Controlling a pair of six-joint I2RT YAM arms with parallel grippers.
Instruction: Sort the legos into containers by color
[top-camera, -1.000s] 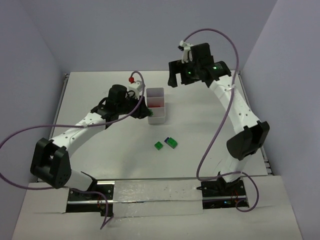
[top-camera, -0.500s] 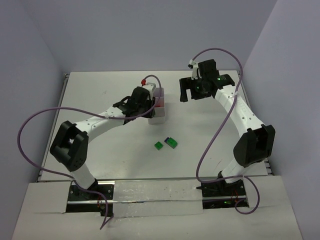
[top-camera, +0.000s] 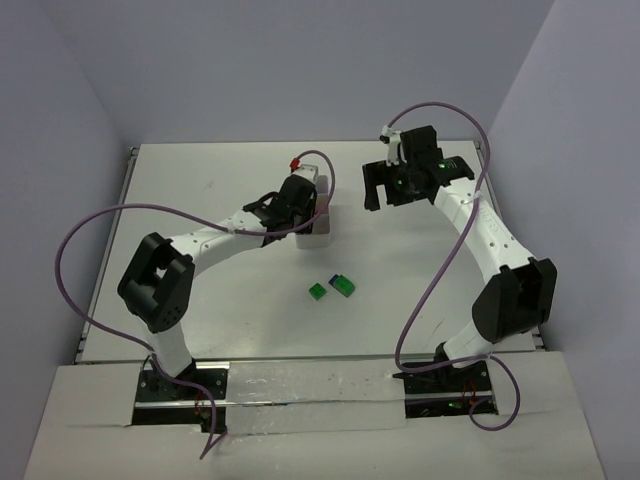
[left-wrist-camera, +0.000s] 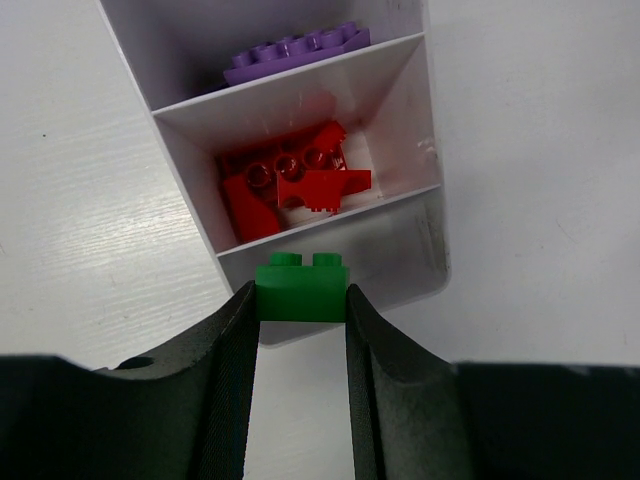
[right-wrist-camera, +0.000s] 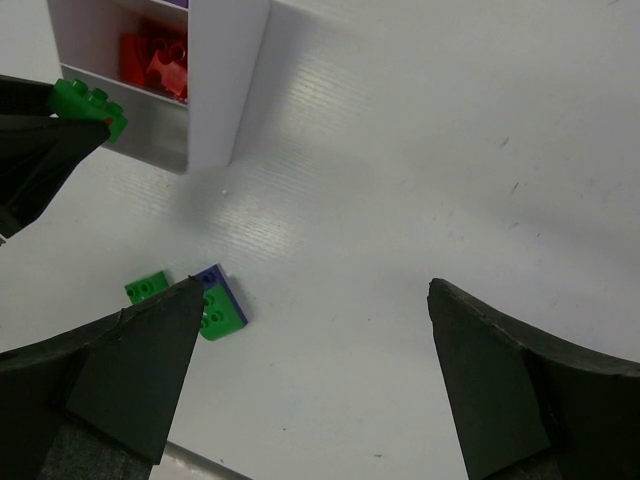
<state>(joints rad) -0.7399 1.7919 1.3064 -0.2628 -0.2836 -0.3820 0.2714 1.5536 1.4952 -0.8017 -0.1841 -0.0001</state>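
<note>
The white three-compartment tray (left-wrist-camera: 432, 205) holds a purple brick (left-wrist-camera: 295, 55) in the far compartment and red bricks (left-wrist-camera: 290, 185) in the middle one; the near compartment looks empty. My left gripper (left-wrist-camera: 300, 298) is shut on a small green brick (left-wrist-camera: 301, 290), held over the tray's near wall. In the top view the left gripper (top-camera: 303, 222) covers most of the tray (top-camera: 314, 238). A green brick (top-camera: 318, 291) and a green-and-blue brick (top-camera: 343, 285) lie on the table in front of the tray. My right gripper (right-wrist-camera: 315, 290) is open and empty, above the table to the tray's right.
Purple cables loop over both arms. A red-and-white cable connector (top-camera: 296, 162) sits on the left wrist. The right wrist view shows the tray (right-wrist-camera: 225, 90), the held green brick (right-wrist-camera: 88, 105) and both loose bricks (right-wrist-camera: 148, 289) (right-wrist-camera: 218, 305). Walls enclose the table on three sides.
My left arm has come down at the tray's near end, carrying the green brick. My right arm has come down and shifted slightly right. The loose bricks have not moved.
</note>
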